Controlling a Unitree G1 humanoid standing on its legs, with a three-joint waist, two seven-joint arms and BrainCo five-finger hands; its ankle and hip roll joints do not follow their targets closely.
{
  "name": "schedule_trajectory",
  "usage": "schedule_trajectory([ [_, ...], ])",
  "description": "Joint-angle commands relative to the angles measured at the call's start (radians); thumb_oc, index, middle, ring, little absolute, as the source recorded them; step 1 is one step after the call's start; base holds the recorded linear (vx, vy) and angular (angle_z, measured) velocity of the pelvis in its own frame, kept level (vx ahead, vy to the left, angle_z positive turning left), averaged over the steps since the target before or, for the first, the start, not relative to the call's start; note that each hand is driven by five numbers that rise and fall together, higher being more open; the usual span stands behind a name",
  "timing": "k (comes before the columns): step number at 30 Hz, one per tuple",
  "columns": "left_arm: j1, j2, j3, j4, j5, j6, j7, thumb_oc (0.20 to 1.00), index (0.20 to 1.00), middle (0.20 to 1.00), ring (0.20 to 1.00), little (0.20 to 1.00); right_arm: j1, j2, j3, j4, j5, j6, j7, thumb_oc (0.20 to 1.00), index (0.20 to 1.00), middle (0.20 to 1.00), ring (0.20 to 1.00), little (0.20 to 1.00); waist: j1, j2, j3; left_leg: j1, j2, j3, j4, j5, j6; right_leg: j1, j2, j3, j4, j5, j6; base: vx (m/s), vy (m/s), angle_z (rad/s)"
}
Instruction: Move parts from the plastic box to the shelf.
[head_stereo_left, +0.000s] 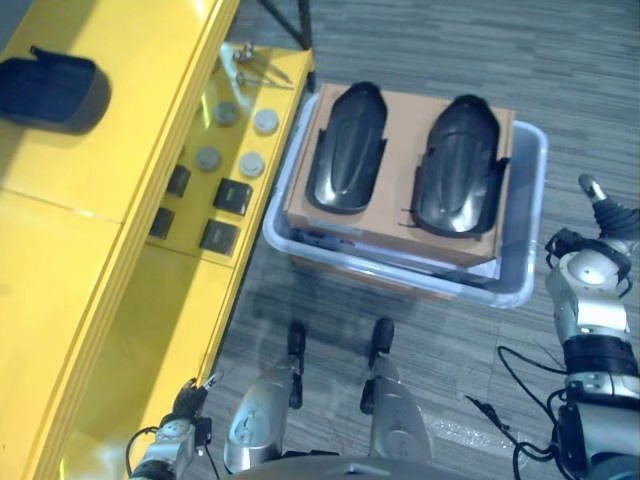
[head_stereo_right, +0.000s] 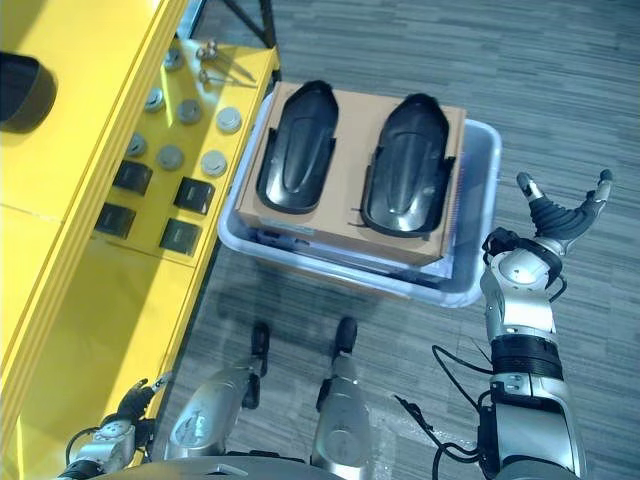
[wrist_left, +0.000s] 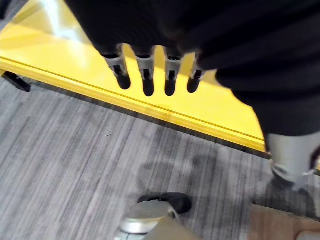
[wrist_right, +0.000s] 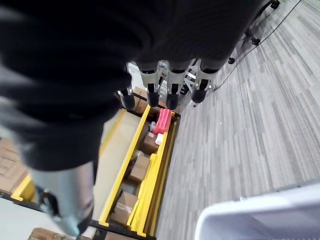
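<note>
Right eye view shows two black parts (head_stereo_right: 297, 146) on cardboard in the plastic box (head_stereo_right: 478, 285) at 12 o'clock; both hands, right hand (head_stereo_right: 556, 222) and left hand (wrist_left: 145, 75), are open and empty. The robot should reach from above and grip one part firmly.

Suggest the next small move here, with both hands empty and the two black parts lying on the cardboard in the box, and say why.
Probably bring the right hand, open beside the plastic box, over the nearer black part. Both parts sit untouched on the cardboard; the left hand hangs open by the yellow shelf.
</note>
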Motion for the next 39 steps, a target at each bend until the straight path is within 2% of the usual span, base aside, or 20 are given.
schedule_trajectory([
  [1,0.005,0.052,-0.025,0.044,-0.017,-0.018,-0.015,1.0,1.0,1.0,1.0,1.0,-0.005,-0.135,0.007,0.023,0.035,-0.027,-0.026,1.0,1.0,1.0,1.0,1.0,-0.004,0.003,-0.041,-0.017,0.017,-0.078,-0.028,0.029,-0.02,0.047,-0.037,-0.034,0.103,-0.119,0.065,0.0,0.076,0.1],
  [4,0.017,0.052,-0.033,0.041,-0.038,-0.022,-0.035,1.0,1.0,1.0,1.0,1.0,-0.011,-0.153,0.009,0.063,0.06,-0.014,0.003,1.0,1.0,1.0,1.0,1.0,-0.003,0.018,-0.034,-0.015,0.008,-0.081,-0.034,0.032,-0.02,0.041,-0.045,-0.032,0.11,-0.122,0.066,0.04,0.12,0.09],
  [10,0.017,0.048,-0.033,0.033,-0.056,-0.02,-0.047,1.0,1.0,1.0,1.0,1.0,-0.004,-0.137,0.03,0.121,0.038,0.036,0.051,1.0,1.0,1.0,1.0,1.0,0.0,0.025,-0.026,-0.011,0.002,-0.078,-0.036,0.033,-0.018,0.036,-0.056,-0.032,0.116,-0.119,0.069,0.04,0.057,0.0],
  [16,0.026,0.05,-0.044,0.036,-0.069,-0.046,-0.048,1.0,1.0,1.0,1.0,1.0,-0.039,-0.13,0.083,0.219,0.052,-0.01,0.117,1.0,1.0,1.0,1.0,1.0,0.023,0.031,-0.01,-0.021,-0.003,-0.088,-0.025,0.034,-0.015,0.03,-0.064,-0.041,0.133,-0.12,0.069,0.0,0.005,0.0],
  [23,0.037,0.052,-0.039,0.042,-0.078,-0.053,-0.05,1.0,1.0,1.0,1.0,1.0,-0.091,-0.118,0.132,0.184,0.019,0.024,0.12,1.0,1.0,1.0,1.0,1.0,0.04,0.041,-0.008,-0.022,-0.009,-0.098,-0.029,0.038,-0.012,0.031,-0.069,-0.048,0.148,-0.133,0.068,0.02,0.038,0.11],
  [27,0.054,0.049,-0.032,0.04,-0.072,-0.067,-0.056,1.0,1.0,1.0,1.0,1.0,-0.098,-0.107,0.136,0.159,0.031,0.016,0.064,1.0,1.0,1.0,1.0,1.0,0.05,0.042,-0.009,-0.017,-0.008,-0.102,-0.032,0.039,-0.012,0.038,-0.07,-0.058,0.153,-0.139,0.068,0.01,0.011,0.02],
  [32,0.057,0.048,-0.025,0.039,-0.078,-0.062,-0.063,1.0,1.0,1.0,1.0,1.0,-0.093,-0.102,0.12,0.141,0.033,0.028,0.053,1.0,1.0,1.0,1.0,1.0,0.054,0.041,-0.011,-0.008,-0.008,-0.107,-0.038,0.038,-0.011,0.045,-0.07,-0.063,0.156,-0.143,0.071,0.03,0.017,0.09],
  [39,0.059,0.052,-0.024,0.039,-0.081,-0.06,-0.065,1.0,1.0,1.0,1.0,1.0,-0.095,-0.094,0.135,0.175,0.022,0.112,0.086,1.0,1.0,1.0,1.0,1.0,0.065,0.037,-0.004,-0.014,-0.009,-0.114,-0.031,0.04,-0.011,0.044,-0.072,-0.069,0.164,-0.142,0.072,0.01,0.0,0.02],
])
